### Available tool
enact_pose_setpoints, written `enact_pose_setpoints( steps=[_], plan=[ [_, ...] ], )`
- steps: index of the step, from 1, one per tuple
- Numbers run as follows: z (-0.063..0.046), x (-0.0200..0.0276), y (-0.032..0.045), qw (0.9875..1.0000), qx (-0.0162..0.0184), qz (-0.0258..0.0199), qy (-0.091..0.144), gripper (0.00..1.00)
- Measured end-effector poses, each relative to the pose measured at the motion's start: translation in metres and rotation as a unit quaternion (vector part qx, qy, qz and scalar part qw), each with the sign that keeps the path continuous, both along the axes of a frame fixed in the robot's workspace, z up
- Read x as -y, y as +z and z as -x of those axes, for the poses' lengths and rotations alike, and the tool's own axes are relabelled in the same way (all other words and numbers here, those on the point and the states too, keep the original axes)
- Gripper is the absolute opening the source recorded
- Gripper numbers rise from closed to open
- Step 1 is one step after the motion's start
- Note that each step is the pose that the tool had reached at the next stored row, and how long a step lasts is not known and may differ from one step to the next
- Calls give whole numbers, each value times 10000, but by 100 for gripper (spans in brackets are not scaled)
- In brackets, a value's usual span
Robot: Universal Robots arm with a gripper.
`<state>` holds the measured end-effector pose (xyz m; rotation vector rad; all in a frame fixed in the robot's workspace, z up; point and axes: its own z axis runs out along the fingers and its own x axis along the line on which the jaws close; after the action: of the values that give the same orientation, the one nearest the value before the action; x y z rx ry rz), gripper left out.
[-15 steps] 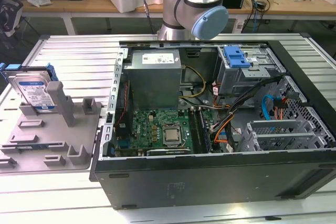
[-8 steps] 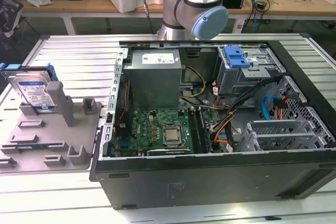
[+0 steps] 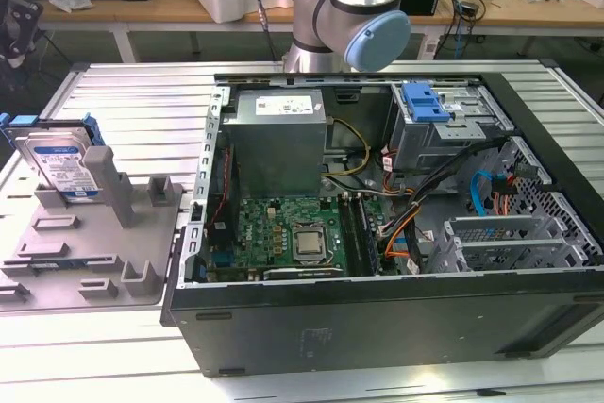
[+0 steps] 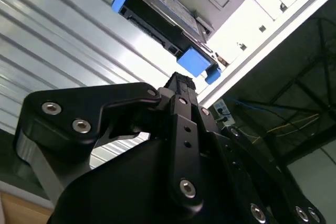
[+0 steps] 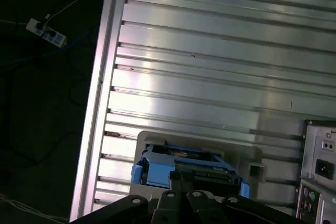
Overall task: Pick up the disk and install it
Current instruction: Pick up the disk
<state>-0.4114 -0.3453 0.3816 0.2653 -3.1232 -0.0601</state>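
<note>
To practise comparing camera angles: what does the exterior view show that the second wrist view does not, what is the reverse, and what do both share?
Exterior view adds: the open computer case with its motherboard, the grey cage with a blue latch, the arm's joint, and the label face of the disk.
Second wrist view adds: a close look at the gripper and its black linkage, near the disk's blue-bracketed edge, plus cables on the floor.
Shared: the disk, its grey holder and the ribbed metal table.
</note>
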Motion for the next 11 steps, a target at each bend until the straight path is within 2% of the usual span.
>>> enact_pose_setpoints(
  steps=[2,3,4,5,6,7,9,10,11],
  plan=[
    [0,0,-7,9997,-1,5,230,11],
    [0,1,-12,9993,-2,9,369,17],
    [0,0,-15,9989,-3,11,471,17],
    [0,0,-18,9985,-3,13,556,24],
    [0,0,-22,9977,-4,16,684,30],
    [0,0,-25,9970,-5,17,779,30],
    [0,0,-34,9942,-8,27,1072,42],
    [0,0,-35,9936,-11,39,1127,42],
    [0,0,-34,9933,-11,40,1159,48]
  ],
)
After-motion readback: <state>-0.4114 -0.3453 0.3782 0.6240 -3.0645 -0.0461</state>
